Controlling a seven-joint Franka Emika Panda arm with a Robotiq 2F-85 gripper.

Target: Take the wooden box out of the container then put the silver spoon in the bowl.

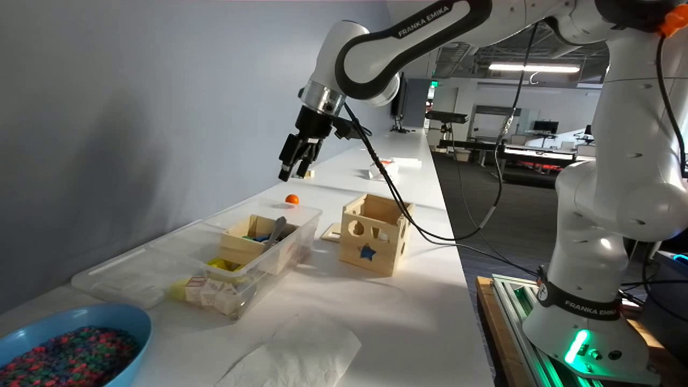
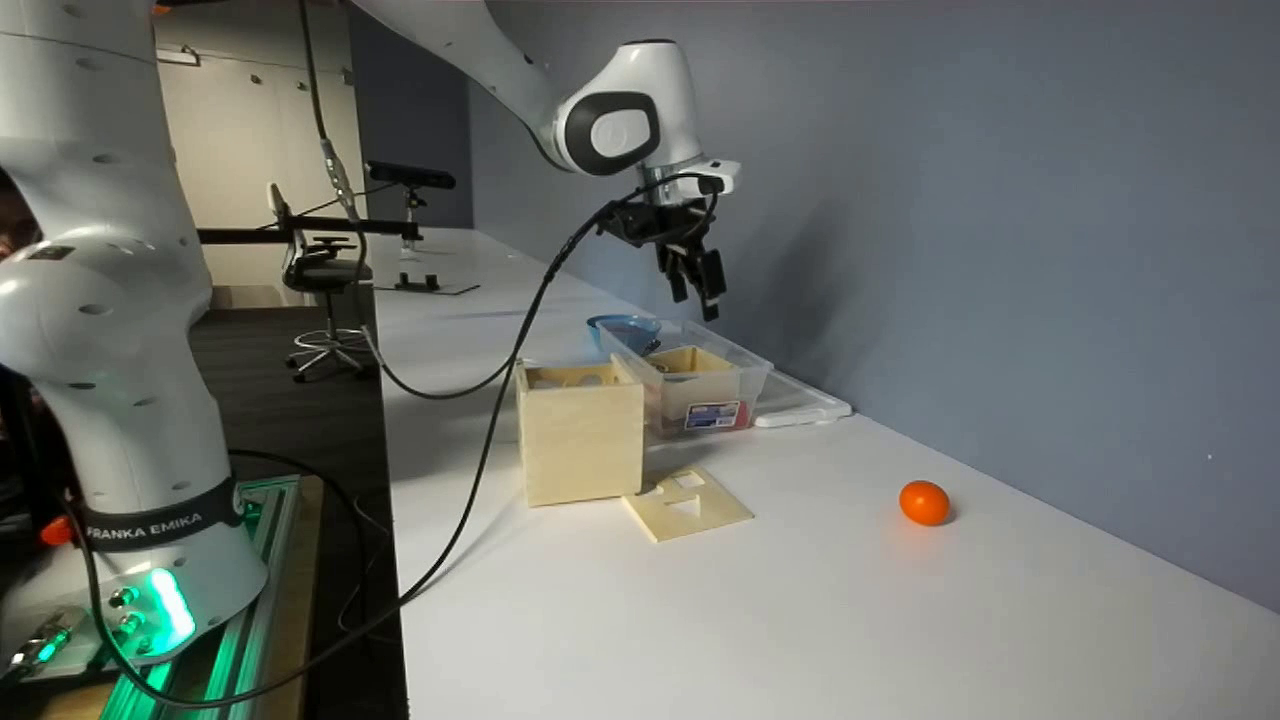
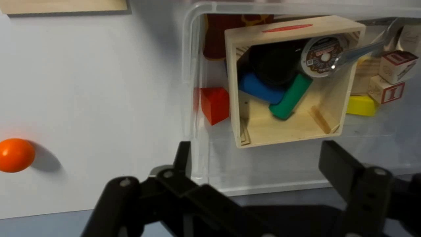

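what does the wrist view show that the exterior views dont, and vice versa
Only the wrist view: the floor of the box and readable print on the pod.
Only the exterior views: the bowl and the arm.
Shared: the open claw, the container with the box in it, and the ball; in an exterior view, the spoon too.

The wooden box (image 3: 289, 126) looks matt, the plastic container (image 3: 279, 166) smooth, the metal spoon (image 3: 358, 54) glossy.
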